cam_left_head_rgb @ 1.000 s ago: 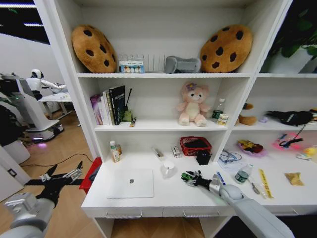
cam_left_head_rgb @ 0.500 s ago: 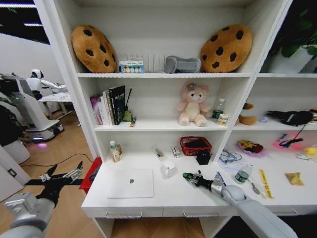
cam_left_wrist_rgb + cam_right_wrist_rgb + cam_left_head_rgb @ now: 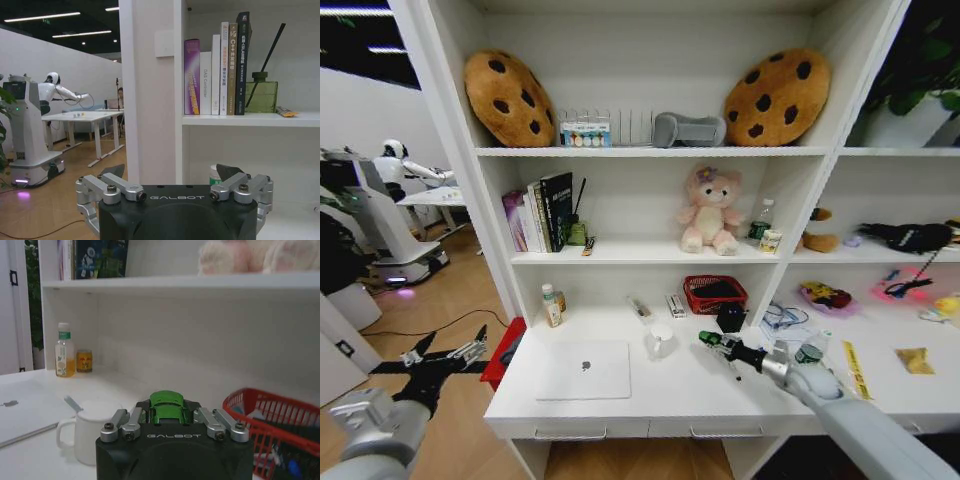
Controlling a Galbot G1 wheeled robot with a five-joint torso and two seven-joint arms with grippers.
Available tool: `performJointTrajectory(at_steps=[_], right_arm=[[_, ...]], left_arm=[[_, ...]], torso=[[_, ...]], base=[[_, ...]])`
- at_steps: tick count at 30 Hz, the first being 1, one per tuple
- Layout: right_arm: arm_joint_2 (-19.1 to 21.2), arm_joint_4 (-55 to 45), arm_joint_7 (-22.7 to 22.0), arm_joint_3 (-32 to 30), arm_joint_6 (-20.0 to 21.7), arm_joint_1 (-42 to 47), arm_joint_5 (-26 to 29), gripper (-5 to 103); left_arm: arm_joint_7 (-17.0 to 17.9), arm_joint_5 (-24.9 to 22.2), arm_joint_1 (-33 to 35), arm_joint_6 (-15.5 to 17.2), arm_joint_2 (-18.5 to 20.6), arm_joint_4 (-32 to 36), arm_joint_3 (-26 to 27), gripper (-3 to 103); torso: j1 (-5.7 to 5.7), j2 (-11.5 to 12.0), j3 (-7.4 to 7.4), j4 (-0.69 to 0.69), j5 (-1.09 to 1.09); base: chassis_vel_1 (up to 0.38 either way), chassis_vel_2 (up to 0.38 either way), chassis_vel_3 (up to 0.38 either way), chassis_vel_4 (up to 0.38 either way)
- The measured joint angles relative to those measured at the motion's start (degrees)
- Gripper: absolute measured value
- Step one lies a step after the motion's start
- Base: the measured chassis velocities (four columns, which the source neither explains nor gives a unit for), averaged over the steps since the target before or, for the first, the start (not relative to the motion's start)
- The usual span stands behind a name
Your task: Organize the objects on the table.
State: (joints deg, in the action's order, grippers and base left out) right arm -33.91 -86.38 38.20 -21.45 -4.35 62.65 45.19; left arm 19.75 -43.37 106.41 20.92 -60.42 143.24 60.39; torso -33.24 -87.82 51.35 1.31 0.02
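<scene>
My right gripper [image 3: 710, 340] hangs above the white table [image 3: 670, 395], shut on a tiny green toy car [image 3: 165, 404] [image 3: 705, 338]. It is held just right of the white mug [image 3: 660, 341] and in front of the red wire basket [image 3: 714, 293]. The silver laptop [image 3: 583, 370] lies closed on the table's left part, its logo facing up. A clear plastic bottle with a green label is beside my right forearm. My left gripper [image 3: 448, 353] is parked open off the table's left end, and the left wrist view shows that gripper [image 3: 172, 172] holding nothing.
A drink bottle [image 3: 551, 305] and a small yellow jar [image 3: 84, 361] stand at the back left of the table. Books, a plush bear [image 3: 710, 212] and cookie cushions fill the shelves above. Small clutter lies on the table's right part. Another robot [image 3: 390, 200] stands far left.
My right gripper has risen off the table surface and moved back and to the right with the green toy, toward the red basket. The left arm has not moved.
</scene>
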Motion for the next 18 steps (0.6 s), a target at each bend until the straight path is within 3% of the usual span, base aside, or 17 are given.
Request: performJointTrajectory(at_steps=[1,3,4,6,9,12,14,15,17,18], right_arm=[[0.0,0.0,0.0,0.0,0.0,0.0,0.0,36],[5.02,-5.3,-0.3,-3.11,0.0,0.71,4.26,36],[5.02,-5.3,-0.3,-3.11,0.0,0.71,4.26,36],[8.74,-9.16,-0.58,-3.9,0.23,-1.0,7.7,36],[10.64,-11.51,-0.92,-3.33,1.34,-4.05,9.83,36],[11.24,-11.86,-1.4,-0.08,2.9,-9.47,11.23,36],[9.66,-9.47,-1.78,8.74,5.16,-20.79,12.37,36],[9.66,-9.47,-1.78,8.74,5.16,-20.79,12.37,36],[6.77,-5.62,-1.81,18.23,6.4,-31.87,12.95,36],[6.77,-5.62,-1.81,18.23,6.4,-31.87,12.95,36]], left_arm=[[0.0,0.0,0.0,0.0,0.0,0.0,0.0,100],[0.0,0.0,0.0,0.0,0.0,0.0,0.0,100],[0.0,0.0,0.0,0.0,0.0,0.0,0.0,100],[0.0,0.0,0.0,0.0,0.0,0.0,0.0,100],[0.0,0.0,0.0,0.0,0.0,0.0,0.0,100],[0.01,0.0,0.0,0.0,0.0,0.0,0.0,100],[0.0,0.0,0.0,0.0,0.0,0.0,0.0,100],[0.0,0.0,0.0,0.0,0.0,0.0,0.0,100],[0.0,0.0,-0.01,0.01,0.0,-0.01,0.0,100],[0.0,0.0,-0.01,0.01,0.0,-0.01,0.0,100]], torso=[[0.0,0.0,0.0,0.0,0.0],[0.0,0.0,0.0,0.0,-0.03],[0.0,0.0,0.0,0.0,-0.03],[0.0,0.0,0.0,-0.01,-0.03],[0.0,0.0,0.0,-0.01,-0.04],[0.0,0.0,0.0,0.0,-0.04],[0.0,0.0,0.0,0.0,0.01],[0.0,0.0,0.0,0.0,0.01],[0.0,0.0,0.0,-0.03,-0.05],[0.0,0.0,0.0,-0.03,-0.05]], base=[[0.0,0.0,0.0,0.0],[0.0,0.0,0.0,0.0],[0.0,0.0,0.0,0.0],[0.0,0.0,0.0,0.0],[0.0,0.0,0.0,0.0],[0.0,0.0,0.0,0.0],[0.0,0.0,0.0,0.0],[0.0,0.0,0.0,0.0],[0.0,0.0,0.0,0.0],[0.0,0.0,0.0,0.0]])
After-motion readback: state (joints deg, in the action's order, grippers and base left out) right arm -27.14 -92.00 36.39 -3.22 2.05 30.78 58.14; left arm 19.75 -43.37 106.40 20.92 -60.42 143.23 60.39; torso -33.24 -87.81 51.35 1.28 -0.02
